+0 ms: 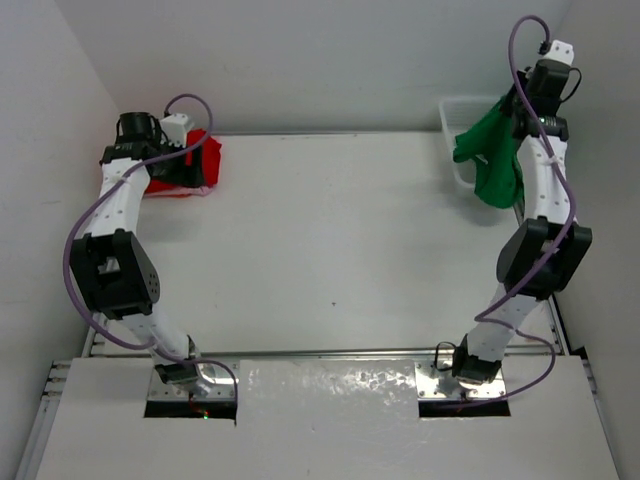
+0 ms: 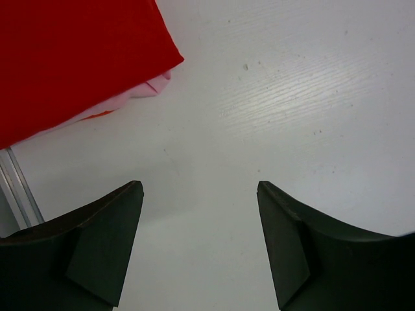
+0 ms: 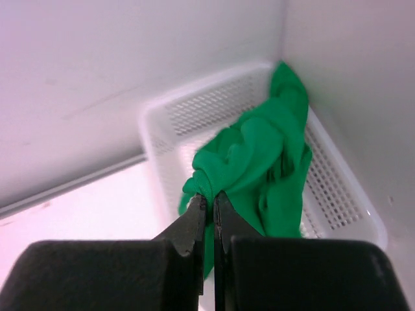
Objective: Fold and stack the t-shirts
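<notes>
- Right gripper (image 3: 209, 207) fingers are pinched together on a bunched fold of the green shirt (image 3: 259, 162), with only cloth between the tips.
- Green shirt hangs crumpled from that grip, over the white mesh basket (image 3: 194, 110) in the table's far right corner. Its lower end trails down toward the basket's floor; I cannot tell whether it touches.
- Left gripper (image 2: 199, 188) stands well open with nothing between its fingers, over bare table (image 2: 292, 97) just beside the pile in the far left corner.
- Red shirt (image 2: 78, 58) lies on top of that pile.
- Pink shirt (image 2: 152, 87) shows as an edge under the red.
- Orange shirt (image 2: 97, 115) shows only as a thin sliver below the pink.
</notes>
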